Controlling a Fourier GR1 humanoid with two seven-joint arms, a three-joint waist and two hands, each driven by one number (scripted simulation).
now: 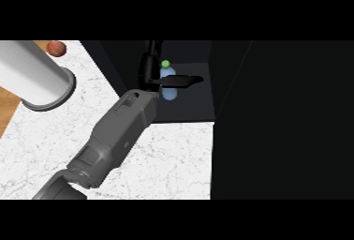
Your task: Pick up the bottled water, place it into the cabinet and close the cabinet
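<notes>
The bottled water (170, 92) is pale blue with a green cap and stands upright inside the dark open cabinet (187, 112), near its left wall. My left hand (153, 77) reaches into the cabinet from the lower left on a grey forearm. Its fingers run up behind the bottle on the left and its thumb crosses the bottle's front, but the hand is open. The hand hides much of the bottle's upper body. My right hand does not show.
A large white cylinder on a grey base (34, 77) stands at the far left of the marble counter (173, 159). A small brown round object (56, 48) lies behind it. A tall black panel (283, 117) fills the right side.
</notes>
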